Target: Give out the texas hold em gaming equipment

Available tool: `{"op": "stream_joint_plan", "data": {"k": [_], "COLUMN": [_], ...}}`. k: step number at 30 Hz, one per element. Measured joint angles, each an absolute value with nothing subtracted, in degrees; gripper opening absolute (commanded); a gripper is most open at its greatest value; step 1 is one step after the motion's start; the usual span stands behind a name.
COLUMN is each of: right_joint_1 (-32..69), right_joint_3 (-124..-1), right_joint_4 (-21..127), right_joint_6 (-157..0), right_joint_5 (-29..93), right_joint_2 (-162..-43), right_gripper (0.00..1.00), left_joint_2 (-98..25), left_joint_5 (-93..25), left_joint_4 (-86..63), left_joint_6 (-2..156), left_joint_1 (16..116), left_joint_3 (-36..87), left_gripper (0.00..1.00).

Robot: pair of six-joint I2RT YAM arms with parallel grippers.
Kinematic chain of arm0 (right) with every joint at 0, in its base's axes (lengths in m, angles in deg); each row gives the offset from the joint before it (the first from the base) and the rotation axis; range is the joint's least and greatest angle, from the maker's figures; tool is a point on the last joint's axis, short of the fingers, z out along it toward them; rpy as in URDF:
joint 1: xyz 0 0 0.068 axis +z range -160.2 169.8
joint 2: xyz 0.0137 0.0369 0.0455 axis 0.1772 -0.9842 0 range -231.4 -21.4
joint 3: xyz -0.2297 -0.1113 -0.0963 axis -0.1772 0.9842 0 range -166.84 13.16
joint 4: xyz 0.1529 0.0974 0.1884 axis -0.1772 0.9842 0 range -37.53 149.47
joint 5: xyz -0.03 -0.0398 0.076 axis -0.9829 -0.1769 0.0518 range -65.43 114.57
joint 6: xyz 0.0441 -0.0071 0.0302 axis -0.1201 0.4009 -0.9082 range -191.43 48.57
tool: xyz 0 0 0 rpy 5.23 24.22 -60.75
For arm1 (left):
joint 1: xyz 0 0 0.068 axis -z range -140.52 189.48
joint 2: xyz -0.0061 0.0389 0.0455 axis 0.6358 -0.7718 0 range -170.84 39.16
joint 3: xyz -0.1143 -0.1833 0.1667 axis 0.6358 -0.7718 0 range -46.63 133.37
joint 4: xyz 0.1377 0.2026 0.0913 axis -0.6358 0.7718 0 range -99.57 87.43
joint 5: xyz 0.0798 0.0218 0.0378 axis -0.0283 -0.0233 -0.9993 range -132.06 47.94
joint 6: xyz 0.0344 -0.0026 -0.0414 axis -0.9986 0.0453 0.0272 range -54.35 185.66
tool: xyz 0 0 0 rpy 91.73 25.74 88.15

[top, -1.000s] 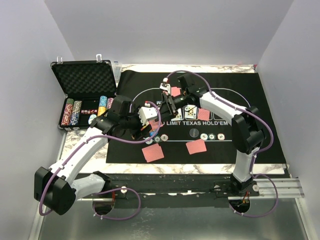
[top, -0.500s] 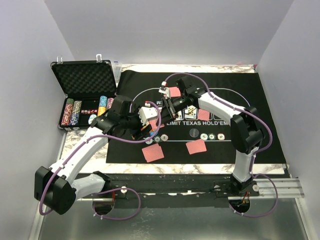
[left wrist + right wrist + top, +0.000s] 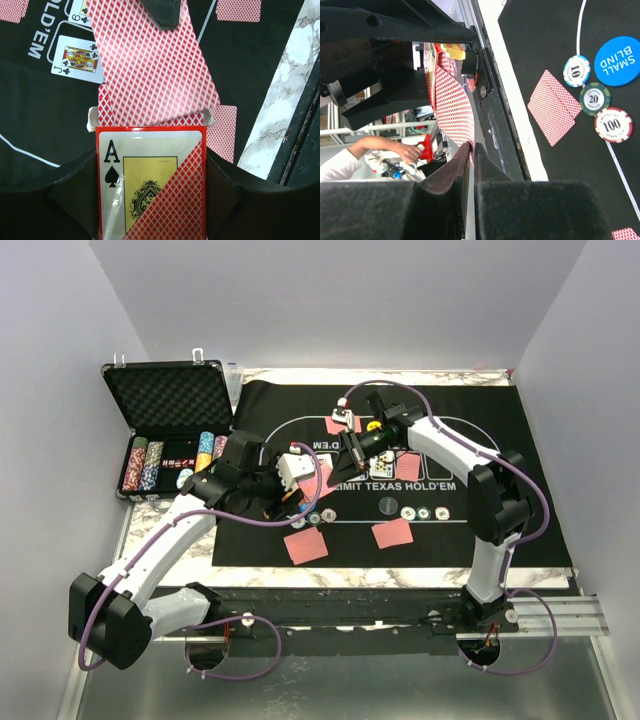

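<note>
My left gripper [image 3: 150,192] is shut on the red-orange card box [image 3: 150,185], its ace-of-spades face toward the camera. A red-backed card [image 3: 150,65] is just clear of the box's open top, and my right gripper [image 3: 472,147] is shut on that card's [image 3: 452,107] far edge. From above, the two grippers meet over the mat's left centre, left gripper [image 3: 290,485] and right gripper [image 3: 345,452]. A jack of clubs [image 3: 77,57] lies face up on the mat. Three striped chips [image 3: 594,99] and a blue small-blind disc [image 3: 617,61] lie beside a face-down pair of cards [image 3: 552,106].
The black felt mat [image 3: 500,440] carries face-down card pairs [image 3: 306,546] [image 3: 392,533], a row of chips [image 3: 424,515] and a black disc [image 3: 386,506]. The open foam-lined case [image 3: 165,400] with chip stacks [image 3: 150,465] stands at the far left.
My right gripper has shut on the card and drawn back to the right, pulling the card fully out of the box. The left arm has stayed still.
</note>
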State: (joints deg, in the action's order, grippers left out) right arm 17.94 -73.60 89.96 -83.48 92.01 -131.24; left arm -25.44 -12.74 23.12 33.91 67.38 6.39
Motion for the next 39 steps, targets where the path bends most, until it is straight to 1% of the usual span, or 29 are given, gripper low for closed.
{"op": "stream_joint_plan", "data": {"k": [2, 3, 12, 15, 19, 23, 27, 31, 35, 39], "right_joint_1": [17.0, 16.3, 9.7, 9.1, 7.2, -0.6, -8.8, -14.0, -15.8, -15.7], "right_joint_3": [-73.8, -74.0, -75.0, -77.0, -85.1, -86.6, -86.6, -86.7, -86.6, -86.5], "right_joint_4": [92.1, 93.3, 99.7, 104.7, 118.5, 126.1, 129.4, 131.0, 131.9, 132.3], "right_joint_6": [-81.9, -81.0, -75.4, -69.9, -53.3, -40.8, -30.7, -23.1, -16.7, -12.6], "right_joint_5": [92.1, 92.2, 92.2, 90.8, 84.5, 75.1, 64.0, 56.1, 50.3, 47.9], "right_joint_2": [-131.2, -131.2, -128.2, -127.5, -130.3, -132.5, -133.2, -133.2, -133.3, -133.6], "right_gripper": [0.01, 0.01, 0.01, 0.01, 0.01, 0.01, 0.01, 0.01, 0.01, 0.01], "left_joint_2": [-25.4, -25.2, -24.7, -24.7, -24.5, -24.0, -23.8, -23.7, -23.7, -23.7], "left_joint_5": [-12.7, -12.7, -12.7, -12.7, -12.7, -12.7, -12.7, -12.7, -12.7, -12.7], "left_joint_4": [23.1, 23.1, 23.1, 23.1, 23.0, 23.0, 23.0, 22.9, 22.9, 22.9], "left_joint_6": [33.9, 33.9, 33.9, 33.6, 33.2, 33.0, 33.1, 33.1, 33.4, 33.5], "left_joint_1": [67.4, 67.4, 67.4, 67.4, 67.4, 67.4, 67.4, 67.4, 67.4, 67.4], "left_joint_3": [6.4, 6.4, 6.4, 6.3, 5.9, 5.6, 5.6, 5.3, 5.3, 5.3], "left_gripper": [0.00, 0.00, 0.00, 0.00, 0.00, 0.00, 0.00, 0.00, 0.00, 0.00]}}
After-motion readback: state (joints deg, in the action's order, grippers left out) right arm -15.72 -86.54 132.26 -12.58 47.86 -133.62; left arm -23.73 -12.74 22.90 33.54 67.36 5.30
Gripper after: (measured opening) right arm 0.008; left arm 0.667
